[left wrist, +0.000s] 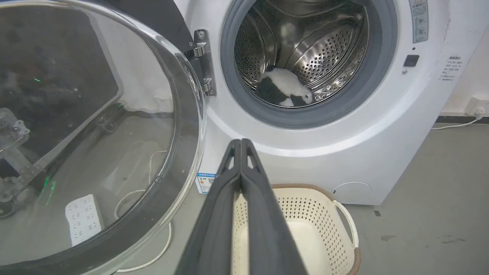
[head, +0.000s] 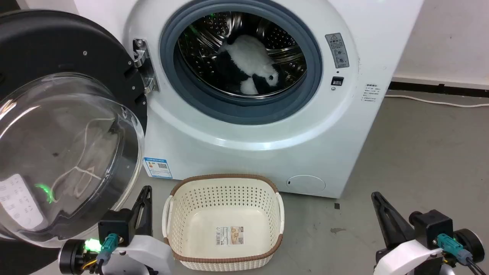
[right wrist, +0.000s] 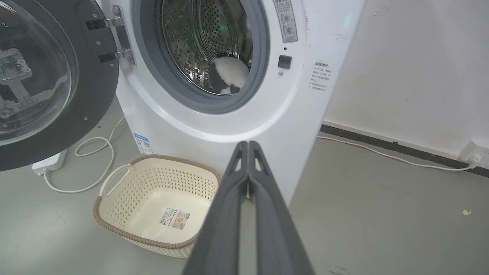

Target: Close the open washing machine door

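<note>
The white washing machine (head: 267, 152) (left wrist: 344, 152) (right wrist: 275, 114) stands ahead with its porthole open. Its door (head: 57, 126) (left wrist: 88, 133) (right wrist: 49, 76), black-rimmed with a clear domed window, hangs swung wide to the left on its hinge (head: 143, 65). My left gripper (head: 146, 190) (left wrist: 240, 141) is shut and empty, low at the lower left, just right of the door's glass dome. Low at the right, my right gripper (head: 375, 194) (right wrist: 247, 143) is shut and empty too, apart from the machine.
A black-and-white plush toy (head: 248, 65) lies in the steel drum. An empty cream perforated basket (head: 225, 221) (right wrist: 153, 202) sits on the floor before the machine. A white power strip (right wrist: 49, 162) and cable lie under the door. A wall runs along the right.
</note>
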